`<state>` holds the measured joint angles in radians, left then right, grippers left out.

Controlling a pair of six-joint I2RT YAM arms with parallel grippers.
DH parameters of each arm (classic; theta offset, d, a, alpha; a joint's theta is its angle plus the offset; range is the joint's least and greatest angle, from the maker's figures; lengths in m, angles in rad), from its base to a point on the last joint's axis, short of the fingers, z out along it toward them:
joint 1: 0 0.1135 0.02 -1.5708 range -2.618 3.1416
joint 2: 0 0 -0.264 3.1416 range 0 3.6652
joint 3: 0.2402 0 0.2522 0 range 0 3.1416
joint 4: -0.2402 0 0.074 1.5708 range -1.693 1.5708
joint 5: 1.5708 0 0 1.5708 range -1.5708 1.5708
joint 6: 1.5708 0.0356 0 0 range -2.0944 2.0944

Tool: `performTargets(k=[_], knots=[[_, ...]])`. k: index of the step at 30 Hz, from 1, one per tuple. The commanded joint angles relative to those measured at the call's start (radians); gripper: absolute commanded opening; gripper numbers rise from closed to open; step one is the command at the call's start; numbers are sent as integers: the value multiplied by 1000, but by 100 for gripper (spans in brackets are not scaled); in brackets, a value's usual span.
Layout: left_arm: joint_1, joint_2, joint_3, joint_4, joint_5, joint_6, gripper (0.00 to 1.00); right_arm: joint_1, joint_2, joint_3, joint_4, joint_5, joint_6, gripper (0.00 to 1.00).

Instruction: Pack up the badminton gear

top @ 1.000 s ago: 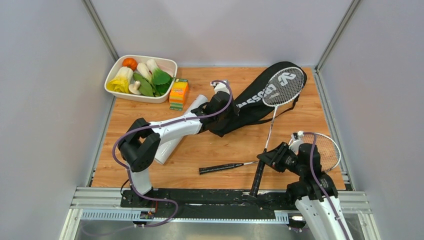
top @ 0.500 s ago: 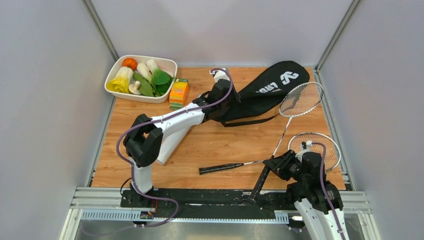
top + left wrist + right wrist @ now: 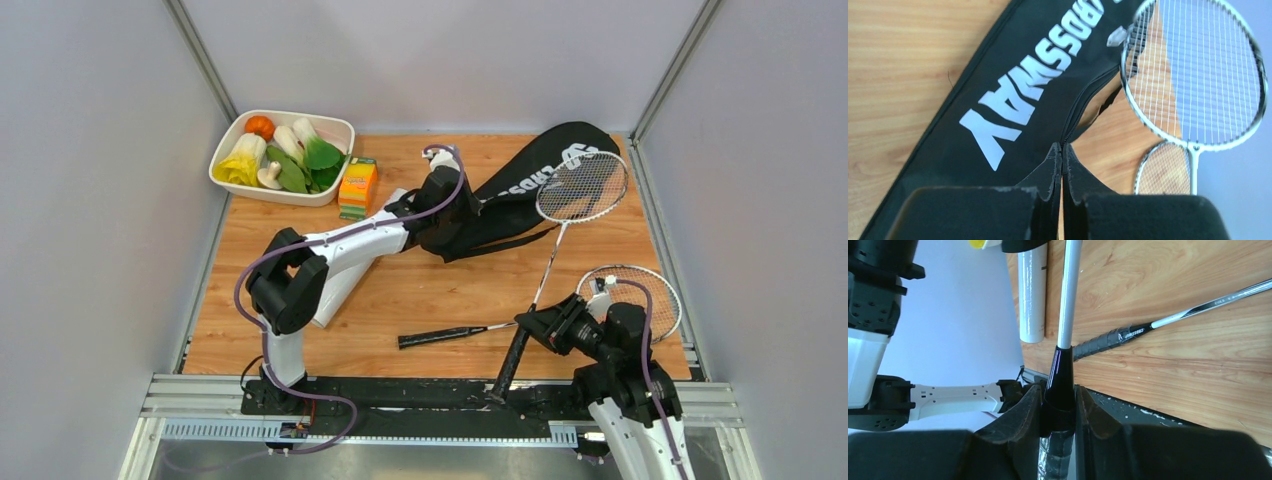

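Note:
The black CROSSWAY bag (image 3: 530, 185) lies at the back right, with my left gripper (image 3: 452, 228) shut on its near end. In the left wrist view the jaws (image 3: 1062, 152) pinch the bag's (image 3: 1013, 100) zipper edge. My right gripper (image 3: 537, 325) is shut on one racket's black handle (image 3: 1060, 375). That racket is tilted up, and its head (image 3: 582, 187) hovers over the bag's far end. The second racket (image 3: 445, 336) lies flat, its head (image 3: 650, 295) partly behind my right arm. The long white tube (image 3: 335, 292) lies under my left arm. No shuttlecock is in view.
A white dish (image 3: 228, 168) of toy vegetables stands at the back left, with a small orange-and-green box (image 3: 358, 187) beside it. Grey walls close in left, right and back. A black rail (image 3: 400, 392) runs along the near edge.
The held racket's head swung right off the bag, then back left over the bag's far end. The bag's far end shifted with my left gripper's small moves.

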<state>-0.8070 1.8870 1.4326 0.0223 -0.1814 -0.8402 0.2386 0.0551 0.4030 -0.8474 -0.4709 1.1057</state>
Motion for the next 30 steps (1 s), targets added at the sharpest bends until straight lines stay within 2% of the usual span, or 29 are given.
performTargets(k=[1,4,9,20,25,30], knots=[[3,-65,-65,84,94,-22,0,-1,-10,-44,171,-113,86,0],[3,-107,-135,116,109,-26,0,-2,-12,-49,181,-100,104,0],[3,-124,-153,111,75,-5,0,-2,-14,1,92,-18,126,0],[19,-96,-8,68,34,4,0,-2,-41,25,-81,39,81,0],[26,-85,43,48,28,9,0,-2,-43,37,-113,30,72,0],[25,-78,30,69,42,-9,0,-2,-45,8,-93,-7,81,0]])
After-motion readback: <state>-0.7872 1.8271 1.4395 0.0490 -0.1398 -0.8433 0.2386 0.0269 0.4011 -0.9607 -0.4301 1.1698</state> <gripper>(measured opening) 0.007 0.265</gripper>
